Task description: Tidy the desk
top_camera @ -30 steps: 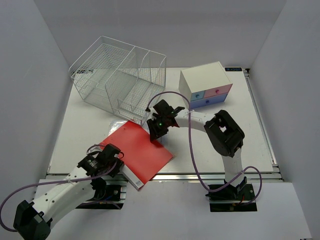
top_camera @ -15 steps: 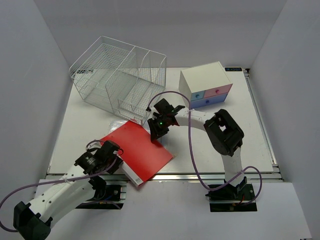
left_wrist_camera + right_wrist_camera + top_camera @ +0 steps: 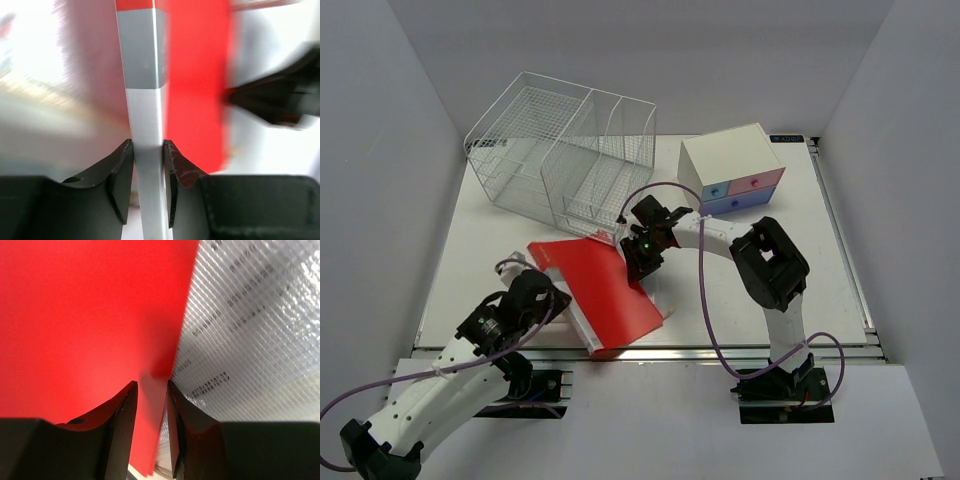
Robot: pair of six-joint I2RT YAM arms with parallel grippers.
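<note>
A red book (image 3: 605, 290) with a grey and white spine is held tilted above the front of the white desk (image 3: 485, 250). My left gripper (image 3: 545, 292) is shut on the spine (image 3: 142, 75) at the book's near-left end, with both pads pressed on it (image 3: 148, 165). My right gripper (image 3: 640, 258) is shut on the edge of the red cover (image 3: 90, 315) partway along its right side (image 3: 151, 400). The red cover (image 3: 195, 100) and the dark right gripper (image 3: 280, 100) show blurred in the left wrist view.
A white wire file rack (image 3: 560, 150) stands at the back left. A small white drawer box (image 3: 730, 165) with blue and pink drawers stands at the back right. A clear printed plastic packet (image 3: 250, 330) lies just behind the book. The metal front rail (image 3: 750, 348) runs below.
The book has lifted off the desk and tilted up at its spine side, turning left. My left gripper has risen and moved forward with the spine. My right gripper has stayed on the cover.
</note>
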